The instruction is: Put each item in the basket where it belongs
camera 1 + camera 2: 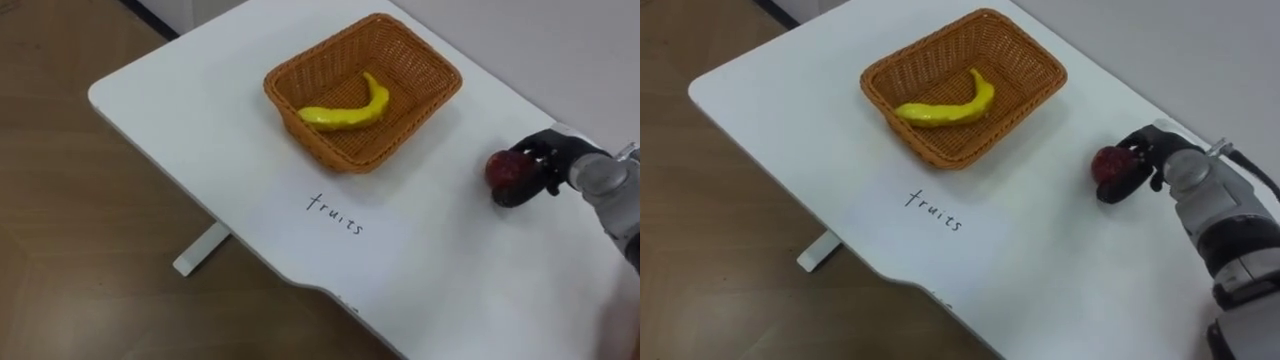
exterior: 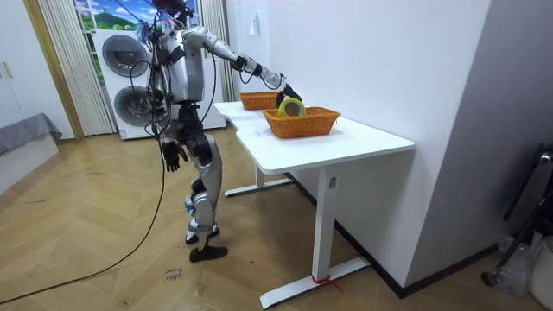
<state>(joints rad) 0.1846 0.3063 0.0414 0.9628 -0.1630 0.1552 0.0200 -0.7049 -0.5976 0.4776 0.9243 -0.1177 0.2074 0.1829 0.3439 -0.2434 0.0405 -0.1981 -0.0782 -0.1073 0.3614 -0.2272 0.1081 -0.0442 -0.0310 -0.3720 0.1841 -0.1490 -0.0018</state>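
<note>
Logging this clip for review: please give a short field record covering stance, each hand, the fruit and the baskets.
stance: standing at the white table, right arm stretched over it
right hand: curled round a dark red round fruit, to the right of the basket
left hand: hanging at its side, fingers relaxed
woven wicker basket: holds a yellow banana
second wicker basket: holds a yellow-green ring, kind unclear
red fruit lifted or resting: cannot tell
</note>
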